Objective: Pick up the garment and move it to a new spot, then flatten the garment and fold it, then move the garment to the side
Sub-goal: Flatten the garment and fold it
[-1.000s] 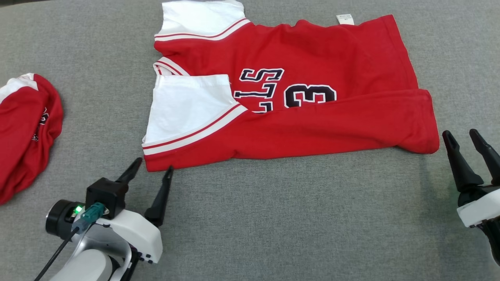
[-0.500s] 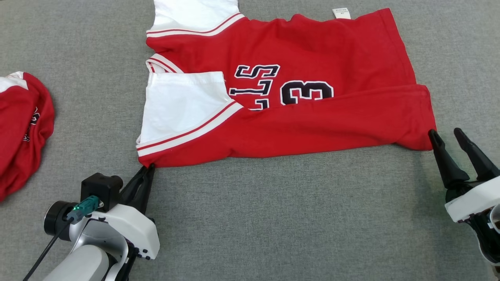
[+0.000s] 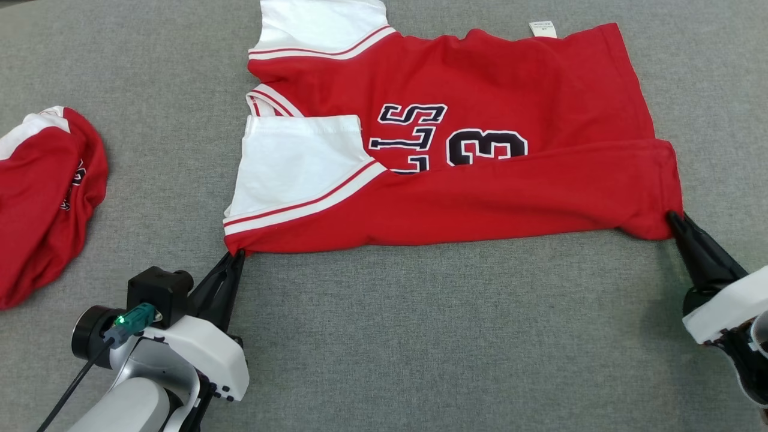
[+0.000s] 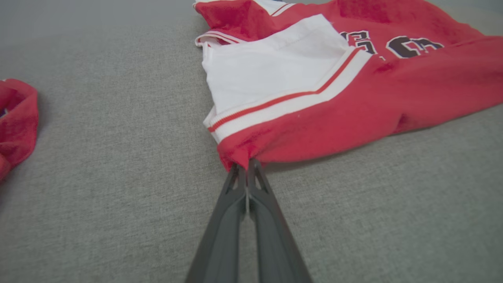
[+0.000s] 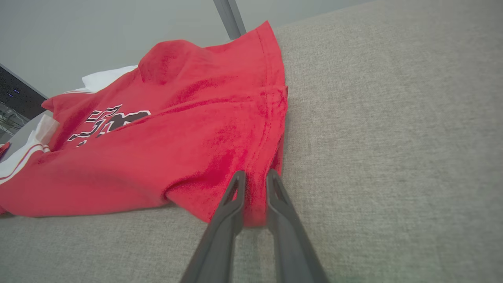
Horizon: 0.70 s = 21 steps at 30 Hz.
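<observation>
Likely a lab or test bench, not a home: broad grey fabric-covered work surface, red garment spread on it, bare pale wall behind, grey post, dark equipment at edge.

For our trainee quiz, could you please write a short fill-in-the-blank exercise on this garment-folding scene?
The left gripper is shut on a near corner of the jersey, just below a ____ sleeve.
The right gripper holds the other near corner, with ____ cloth between its fingers.
A second garment lies bunched to the robot's ____.
Missing words: white; red; left.
</observation>
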Motion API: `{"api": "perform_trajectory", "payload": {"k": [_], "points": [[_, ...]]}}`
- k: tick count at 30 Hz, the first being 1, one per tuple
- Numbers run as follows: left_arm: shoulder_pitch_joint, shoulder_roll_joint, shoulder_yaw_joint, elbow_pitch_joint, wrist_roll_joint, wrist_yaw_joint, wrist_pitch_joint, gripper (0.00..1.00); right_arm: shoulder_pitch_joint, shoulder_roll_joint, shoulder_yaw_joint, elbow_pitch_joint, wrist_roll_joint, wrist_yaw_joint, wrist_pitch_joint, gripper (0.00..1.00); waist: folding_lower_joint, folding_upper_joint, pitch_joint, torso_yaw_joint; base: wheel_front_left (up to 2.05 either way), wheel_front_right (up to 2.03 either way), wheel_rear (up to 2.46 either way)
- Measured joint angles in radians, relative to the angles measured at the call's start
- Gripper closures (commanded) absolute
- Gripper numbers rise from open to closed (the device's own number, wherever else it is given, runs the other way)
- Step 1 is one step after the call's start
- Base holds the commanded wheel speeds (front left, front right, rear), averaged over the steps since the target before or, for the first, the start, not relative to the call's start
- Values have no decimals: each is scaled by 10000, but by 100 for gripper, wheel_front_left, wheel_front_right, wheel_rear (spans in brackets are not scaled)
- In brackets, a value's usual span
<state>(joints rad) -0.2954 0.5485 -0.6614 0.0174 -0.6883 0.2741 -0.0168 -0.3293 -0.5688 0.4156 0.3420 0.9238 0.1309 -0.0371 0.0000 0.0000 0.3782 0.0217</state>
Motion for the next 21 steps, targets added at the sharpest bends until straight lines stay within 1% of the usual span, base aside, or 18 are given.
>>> {"api": "perform_trajectory", "payload": {"k": [3,7,10,12,17,21], "points": [[12,113,-19,-125,13,-8,-15,100,164,-453,-67,-82,92,0,-176,100,0,0,-58,11,0,0,0],[139,265,-92,-558,-75,-282,-19,100,485,-1053,-121,-280,190,2,-263,100,0,0,-167,-17,0,0,0],[383,451,-105,-966,-209,-301,98,100,774,-1434,-194,-422,274,4,-270,100,0,0,-272,-55,0,0,0],[615,594,-121,-1296,-351,-309,219,100,1065,-1578,-255,-583,366,4,-221,100,0,0,-338,-78,0,0,0],[1430,997,-199,-2010,-451,-167,288,100,2243,-1952,-650,-1034,545,12,-98,100,0,0,-486,-100,0,0,0],[2285,1104,-382,-2360,-617,125,359,100,3392,-1969,-1131,-1409,600,12,-63,100,0,0,-569,-146,0,0,0]]}}
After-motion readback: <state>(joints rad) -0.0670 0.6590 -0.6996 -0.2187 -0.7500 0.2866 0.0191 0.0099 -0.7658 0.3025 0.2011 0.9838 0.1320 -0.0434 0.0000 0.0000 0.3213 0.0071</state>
